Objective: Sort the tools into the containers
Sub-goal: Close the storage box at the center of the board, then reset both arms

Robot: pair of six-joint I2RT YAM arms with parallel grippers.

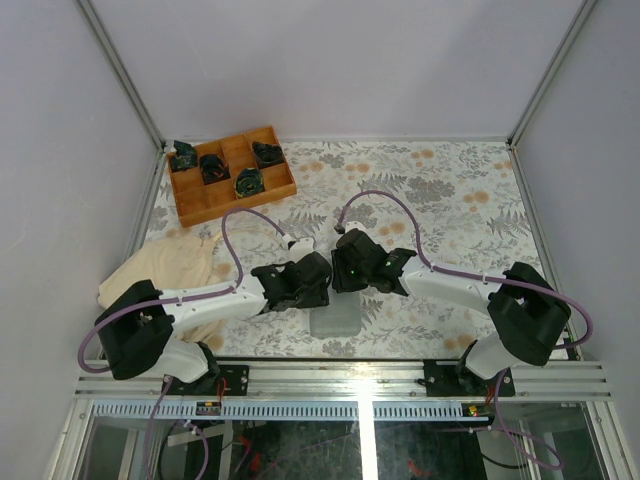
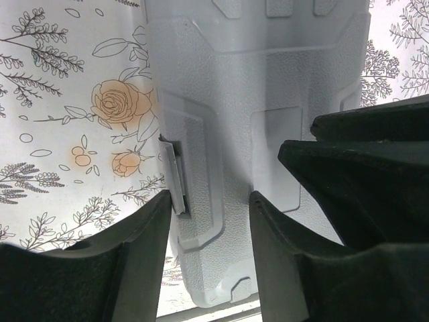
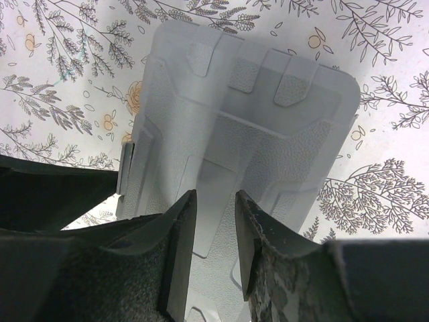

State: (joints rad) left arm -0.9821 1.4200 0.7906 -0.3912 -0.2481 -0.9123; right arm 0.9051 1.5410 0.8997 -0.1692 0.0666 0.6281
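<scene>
On the far left, a soft tan cloth (image 1: pixel 175 265) lies bunched on the flowery surface (image 1: pixel 450 200). Behind it sits a brown wooden tray (image 1: pixel 215 203) with black parts (image 1: pixel 248 182) in some of its boxes. That tray is not part of the job.

Next comes the left end effector (image 2: pixel 211 204). It hangs right over the left side of the grey case (image 1: pixel 337 322). Its two fingers (image 2: pixel 134 261) are apart and seem to hold the case by its side. One finger is just beside the little clip (image 2: pixel 175 176) on the case's edge. I cannot tell if it touches the clip.

The case lies flat near the front edge of the surface, in the middle, between the two arms. It looks closed, with its lid side up.

To the right, the right end effector (image 3: pixel 214 201) hangs over the middle of the case. Its fingers have only a small gap between them, and nothing sits in the gap. I cannot tell if its tips press on the lid.

I think the step now is opening the case, so that the tools can go inside. I see no tools in any of the views.

The next move needs care. One finger should catch the clip and flip it. The other arm may need to hold the case down, or the light case could slide or tip.
</scene>
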